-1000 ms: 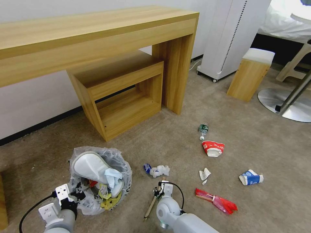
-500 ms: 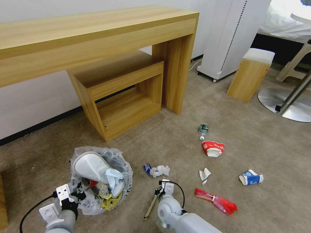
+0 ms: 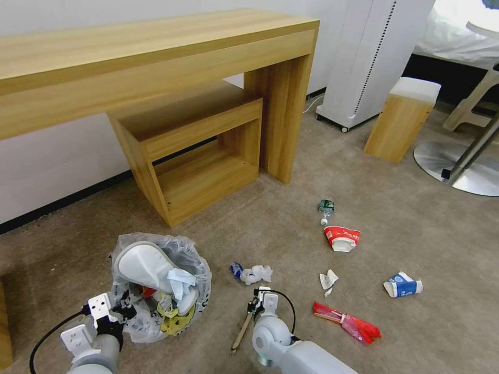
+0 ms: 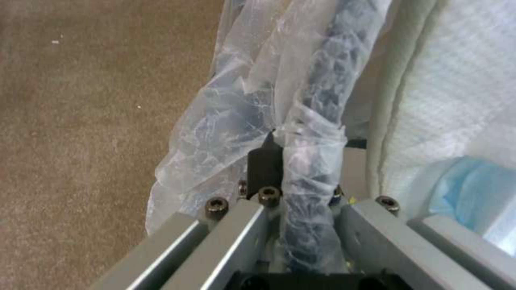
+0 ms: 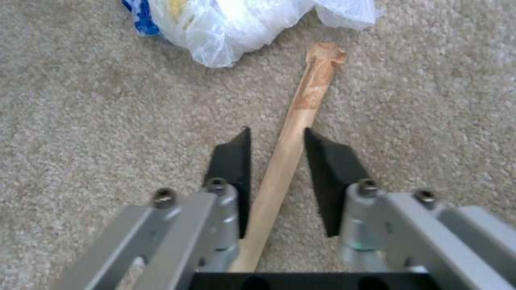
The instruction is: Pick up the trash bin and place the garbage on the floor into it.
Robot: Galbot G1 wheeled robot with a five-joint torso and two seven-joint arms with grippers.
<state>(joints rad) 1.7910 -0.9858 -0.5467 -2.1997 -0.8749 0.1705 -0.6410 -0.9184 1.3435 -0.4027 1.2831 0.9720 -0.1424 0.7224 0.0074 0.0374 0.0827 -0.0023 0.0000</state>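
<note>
— How is the wooden stick [image 5: 294, 133] on the floor [image 3: 416, 322] best taken?

— It is straddled, ungripped, by the part-open right gripper [image 5: 277, 139]; squeeze squarely.

— The trash bin [image 3: 161, 288]?

— Its rim is pinched by the left gripper [image 4: 293, 161].

Trash bin [image 3: 161, 291] slightly shifted by left hand [image 3: 125, 310].

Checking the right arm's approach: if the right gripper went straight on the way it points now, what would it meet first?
The wooden stick already lies between the right gripper's open fingers, so it would likely press onto the stick and the floor under it. Depth is hard to judge.
</note>
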